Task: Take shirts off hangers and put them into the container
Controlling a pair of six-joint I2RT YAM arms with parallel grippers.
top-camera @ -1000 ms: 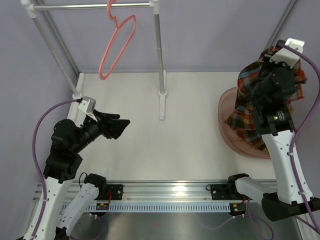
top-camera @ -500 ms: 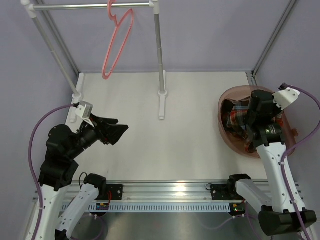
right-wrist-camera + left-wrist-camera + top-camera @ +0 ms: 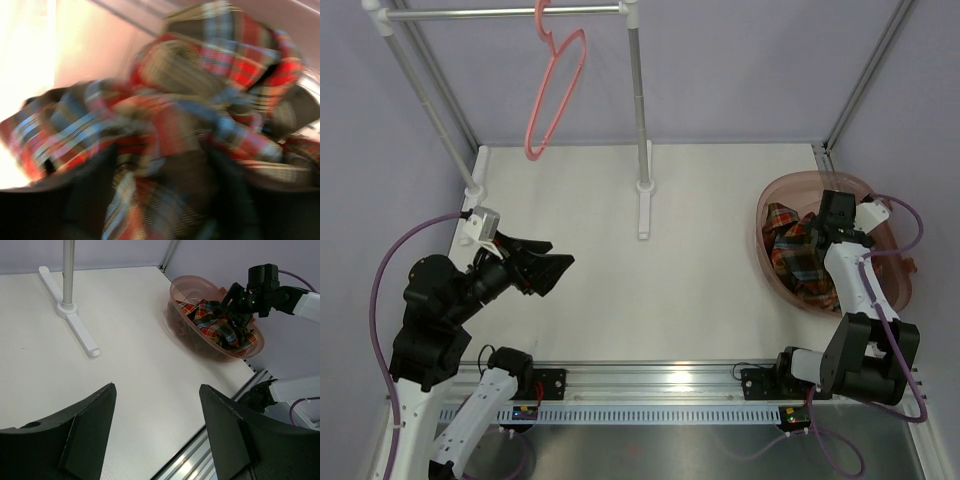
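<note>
The plaid flannel shirt [image 3: 798, 262] lies bunched inside the pinkish tub [image 3: 790, 182] as the right gripper [image 3: 822, 230], jaws spread, should lift straight up clear of its folds; the left gripper [image 3: 156, 390] hovers wide and empty.

The shirt [image 3: 796, 256], dangling above the tub [image 3: 761, 240] before, now lies bunched inside it; the right claw [image 3: 236, 307] has descended and parted.

white tabletop [image 3: 620, 290], pale lilac walls [image 3: 740, 70], metal clothes rack [image 3: 639, 100], aluminium rail [image 3: 650, 375] in front
</note>
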